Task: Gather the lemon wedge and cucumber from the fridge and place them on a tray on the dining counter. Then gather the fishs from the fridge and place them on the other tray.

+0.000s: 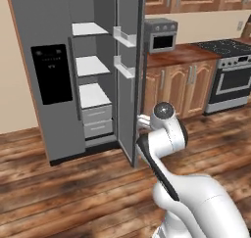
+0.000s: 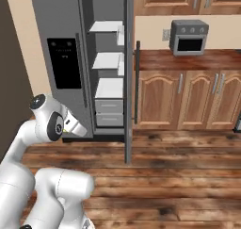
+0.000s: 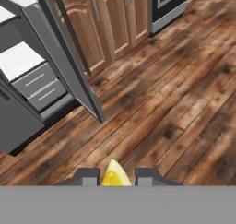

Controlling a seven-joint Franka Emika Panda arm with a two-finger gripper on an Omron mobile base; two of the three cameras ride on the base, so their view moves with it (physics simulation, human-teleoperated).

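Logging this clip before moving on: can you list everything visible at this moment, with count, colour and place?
fridge: one, grey, by the left wall, right door swung open
shelves: three, white, bare, inside the open compartment
drawers: two, grey, under the shelves
door bins: two, white, on the inside of the open door
toaster oven: one, grey, on the wooden counter
cabinets: brown wood, under and above the counter
stove: one, steel with dark top, right of the cabinets
floor: dark wood planks
lemon wedge: one, yellow, between the tool's fingertips
tool: one, dark fingers, shut on the wedge
arm: one, white
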